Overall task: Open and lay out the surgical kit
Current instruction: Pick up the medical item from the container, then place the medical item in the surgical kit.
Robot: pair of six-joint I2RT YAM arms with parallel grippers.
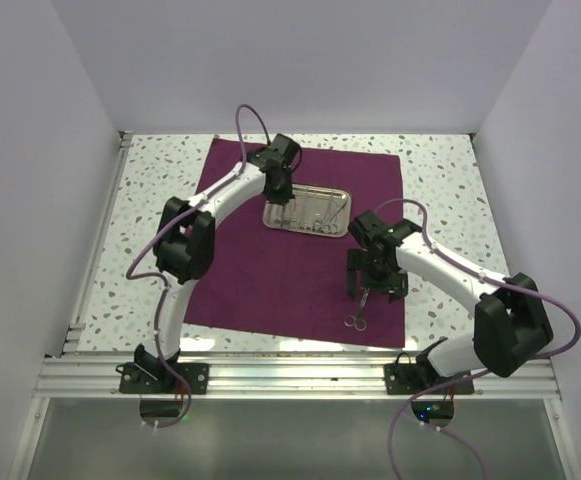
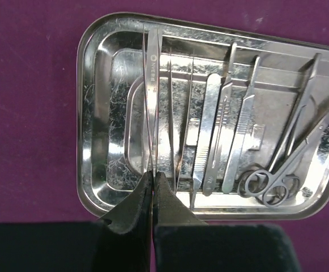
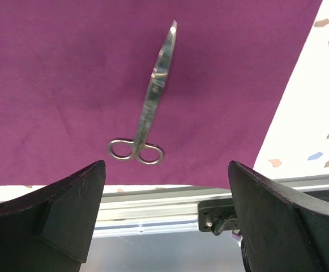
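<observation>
The dark purple cloth (image 1: pixel 270 270) lies spread flat on the table. The steel tray (image 1: pixel 335 222) sits on its far half and shows close up in the left wrist view (image 2: pixel 96 119). My left gripper (image 1: pixel 283 200) is over the tray's left part, shut (image 2: pixel 153 175) on thin tweezers (image 2: pixel 151 85) that run up between its fingers. Several more tweezers, flat handles and ring-handled scissors (image 2: pixel 272 184) lie in the tray. My right gripper (image 1: pixel 372 292) is open (image 3: pixel 167 164) and empty above a pair of scissors (image 3: pixel 153 96) lying flat on the cloth near its front right corner (image 1: pixel 356 315).
The cloth's front edge lies just short of an aluminium rail (image 3: pixel 153 209) at the table's near side. Speckled tabletop (image 1: pixel 440 190) borders the cloth on the left and right. White walls enclose the table on three sides.
</observation>
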